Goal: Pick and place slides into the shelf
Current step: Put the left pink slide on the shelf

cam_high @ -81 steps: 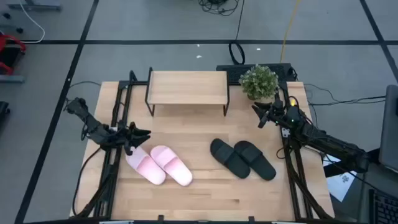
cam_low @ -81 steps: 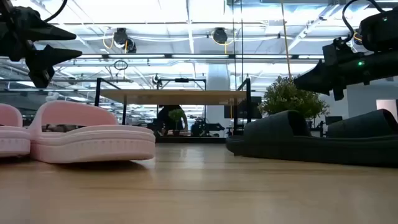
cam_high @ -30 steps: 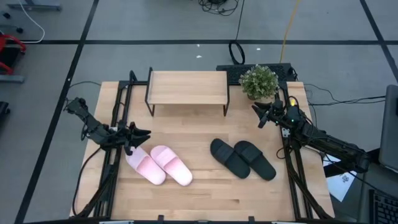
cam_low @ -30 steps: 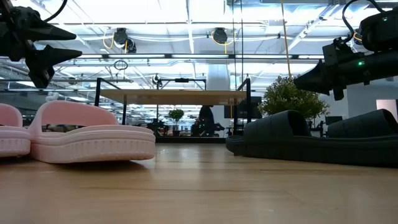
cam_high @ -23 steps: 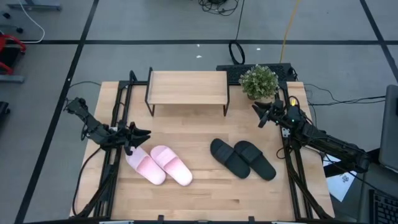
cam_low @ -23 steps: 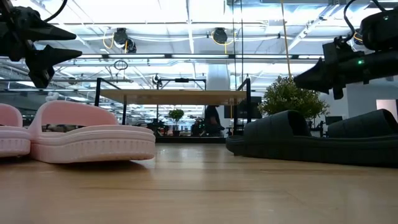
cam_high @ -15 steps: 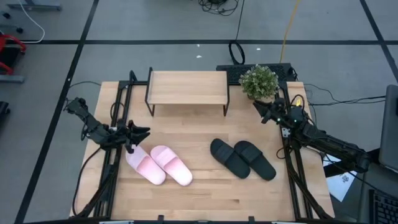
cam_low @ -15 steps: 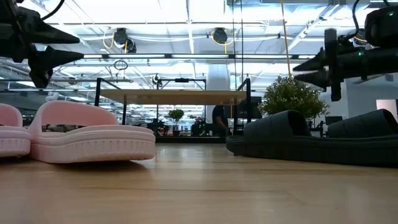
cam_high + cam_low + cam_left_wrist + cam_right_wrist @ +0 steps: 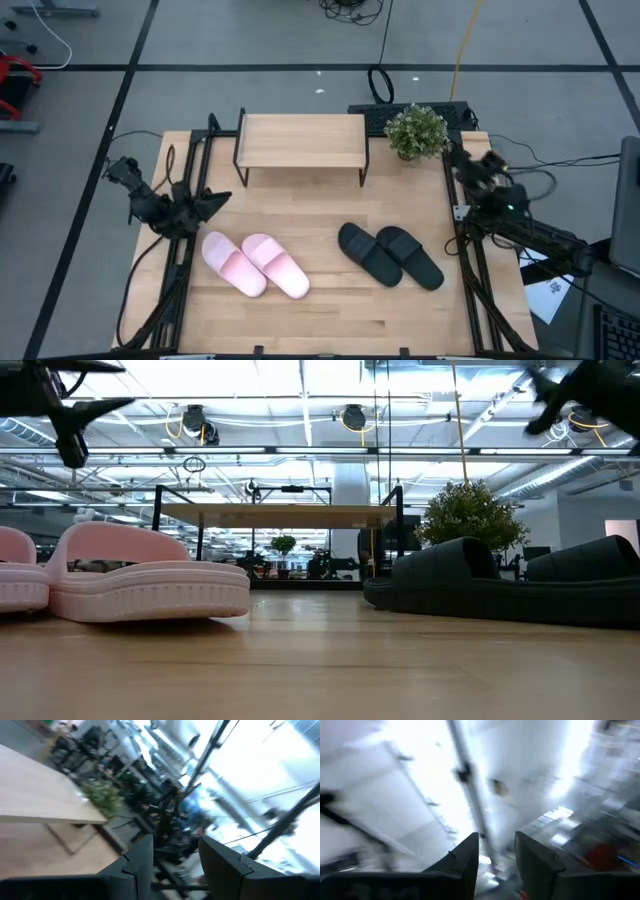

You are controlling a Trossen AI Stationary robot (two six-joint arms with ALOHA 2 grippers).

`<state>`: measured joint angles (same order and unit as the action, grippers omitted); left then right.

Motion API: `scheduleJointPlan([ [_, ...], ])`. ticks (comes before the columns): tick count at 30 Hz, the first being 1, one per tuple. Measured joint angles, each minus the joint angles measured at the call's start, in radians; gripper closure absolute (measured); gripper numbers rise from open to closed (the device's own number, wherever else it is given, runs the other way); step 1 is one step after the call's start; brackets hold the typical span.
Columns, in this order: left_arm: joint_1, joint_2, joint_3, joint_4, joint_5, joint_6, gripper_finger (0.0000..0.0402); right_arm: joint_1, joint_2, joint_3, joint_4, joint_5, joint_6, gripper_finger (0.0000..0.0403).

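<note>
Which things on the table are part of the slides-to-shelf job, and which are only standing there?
Part of the job:
- pink slides, side by side on the tabletop
- black slides, side by side on the tabletop
- shelf, nothing on its top board

Only standing there:
- potted plant, beside the shelf
- cables on the floor behind the table

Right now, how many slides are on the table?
4: two pink slides side by side on the table's left half, two black slides side by side right of centre. None on the shelf.
</note>
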<state>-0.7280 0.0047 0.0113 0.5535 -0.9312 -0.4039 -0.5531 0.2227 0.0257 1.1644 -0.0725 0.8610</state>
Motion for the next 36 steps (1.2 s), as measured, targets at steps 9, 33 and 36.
scheduleJointPlan([
  [9, 0.000, 0.010, 0.024, 0.108, 0.191, 0.073, 0.0247, 0.154, 0.060, 0.222, 0.076, -0.250, -0.163, 0.0287],
  [33, -0.003, 0.721, 0.825, -0.423, 0.349, 0.252, 0.0247, 0.662, 0.859, 1.031, -0.396, -0.514, -0.616, 0.0287],
  [36, -0.021, 0.802, 0.923, -0.566, 0.347, 0.156, 0.0247, 0.736, 0.907, 1.144, -0.652, -0.418, -0.747, 0.0287],
])
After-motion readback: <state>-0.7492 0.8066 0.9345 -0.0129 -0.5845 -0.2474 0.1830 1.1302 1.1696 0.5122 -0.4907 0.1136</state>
